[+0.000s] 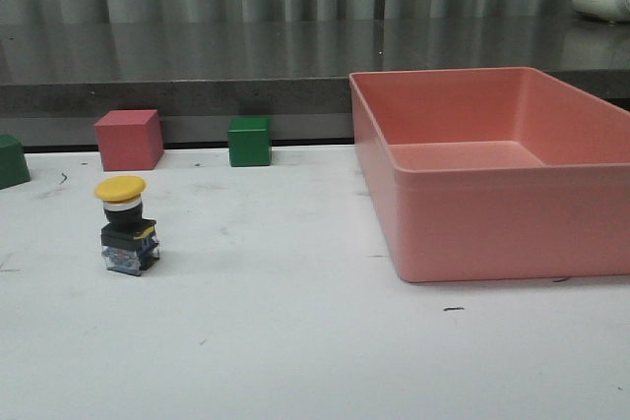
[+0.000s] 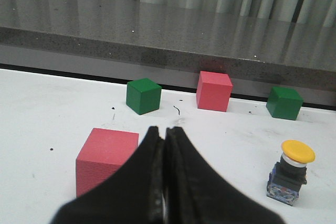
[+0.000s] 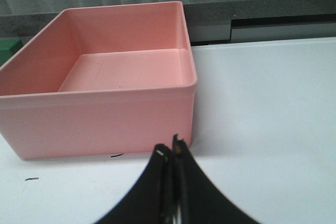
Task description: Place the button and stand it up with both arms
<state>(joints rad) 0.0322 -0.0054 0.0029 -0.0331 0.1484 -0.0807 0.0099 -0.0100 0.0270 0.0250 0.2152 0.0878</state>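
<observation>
The button stands upright on the white table at the left, yellow cap on top, black base below. The left wrist view shows the same button standing free, well off to the side of my left gripper. That gripper is shut with nothing between its fingers. My right gripper is also shut and empty, hovering over bare table just in front of the pink bin. Neither arm shows in the front view.
A large pink bin fills the right side of the table. Along the back edge sit a red cube and green cubes. Another red cube lies close beside my left gripper.
</observation>
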